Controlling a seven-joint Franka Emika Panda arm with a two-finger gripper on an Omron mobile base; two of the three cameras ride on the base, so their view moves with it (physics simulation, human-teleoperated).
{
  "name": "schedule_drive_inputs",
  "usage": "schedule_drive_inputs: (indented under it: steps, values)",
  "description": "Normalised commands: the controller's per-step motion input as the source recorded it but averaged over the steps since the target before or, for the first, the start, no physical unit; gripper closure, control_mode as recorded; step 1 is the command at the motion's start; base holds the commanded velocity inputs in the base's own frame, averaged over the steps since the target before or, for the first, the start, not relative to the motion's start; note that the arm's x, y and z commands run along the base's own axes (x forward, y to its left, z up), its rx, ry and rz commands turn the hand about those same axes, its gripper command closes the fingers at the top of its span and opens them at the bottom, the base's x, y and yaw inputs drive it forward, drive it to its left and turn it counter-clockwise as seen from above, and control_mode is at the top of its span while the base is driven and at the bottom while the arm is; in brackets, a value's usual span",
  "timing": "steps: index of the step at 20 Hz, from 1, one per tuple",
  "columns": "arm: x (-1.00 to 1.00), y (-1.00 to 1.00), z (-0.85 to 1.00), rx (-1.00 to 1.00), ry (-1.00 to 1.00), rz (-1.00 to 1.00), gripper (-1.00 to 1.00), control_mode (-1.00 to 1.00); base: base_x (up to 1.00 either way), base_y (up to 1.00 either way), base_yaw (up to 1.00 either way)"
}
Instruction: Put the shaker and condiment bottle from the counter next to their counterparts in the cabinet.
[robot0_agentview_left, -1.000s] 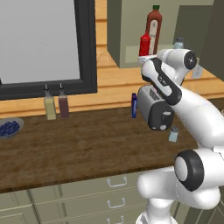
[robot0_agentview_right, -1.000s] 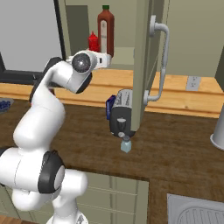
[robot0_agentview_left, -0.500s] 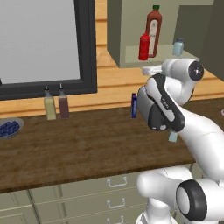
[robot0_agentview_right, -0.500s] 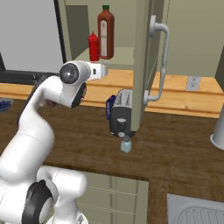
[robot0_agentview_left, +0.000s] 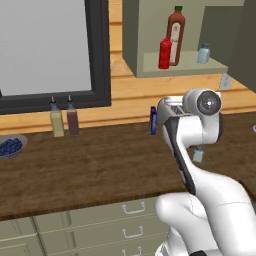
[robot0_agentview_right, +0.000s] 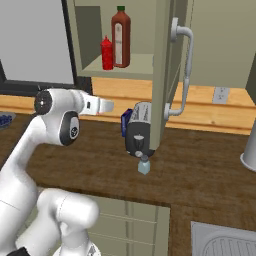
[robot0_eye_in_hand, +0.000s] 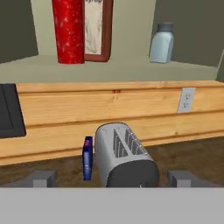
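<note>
A dark brown wood-grain bench (robot0_agentview_left: 95, 170) runs over beige drawers with metal handles. Above it, the olive-beige cabinet (robot0_agentview_left: 131, 40) holds a small glossy red condiment bottle (robot0_agentview_left: 165, 53) touching or just beside a tall dark red sauce bottle (robot0_agentview_left: 175, 35) with a green cap, and well apart from them, a stubby translucent pale blue shaker (robot0_eye_in_hand: 161, 43). A second, matching shaker (robot0_agentview_right: 144, 164) stands on the bench in front of a rounded metal toaster (robot0_eye_in_hand: 124, 158), a detail seen clearest from the right base view. The end effector (robot0_eye_in_hand: 112, 179) is empty, its fingertips (robot0_eye_in_hand: 43, 178) spread wide.
</note>
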Motion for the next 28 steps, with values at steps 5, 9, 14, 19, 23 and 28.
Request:
schedule_drive_inputs:
  steps: [5,9,14,19,23,28]
  values:
    - [-0.47,-0.19,-0.9,-0.01,0.0,-0.26,-1.0,-1.0,0.0,0.0,0.0]
    - [-0.02,-0.28,-0.87,0.0,0.0,-0.03,-1.0,-1.0,0.0,0.0,0.0]
    - [0.0,-0.28,-0.78,0.0,0.0,0.0,-1.0,-1.0,0.0,0.0,0.0]
    - [0.0,-0.39,-0.51,0.0,0.0,0.02,-1.0,-1.0,0.0,0.0,0.0]
    - [-0.01,-0.5,-0.66,-0.01,-0.01,0.12,-1.0,-1.0,0.0,0.0,0.0]
    - [0.0,-0.54,-0.64,0.0,-0.02,0.19,-1.0,-1.0,0.0,0.0,0.0]
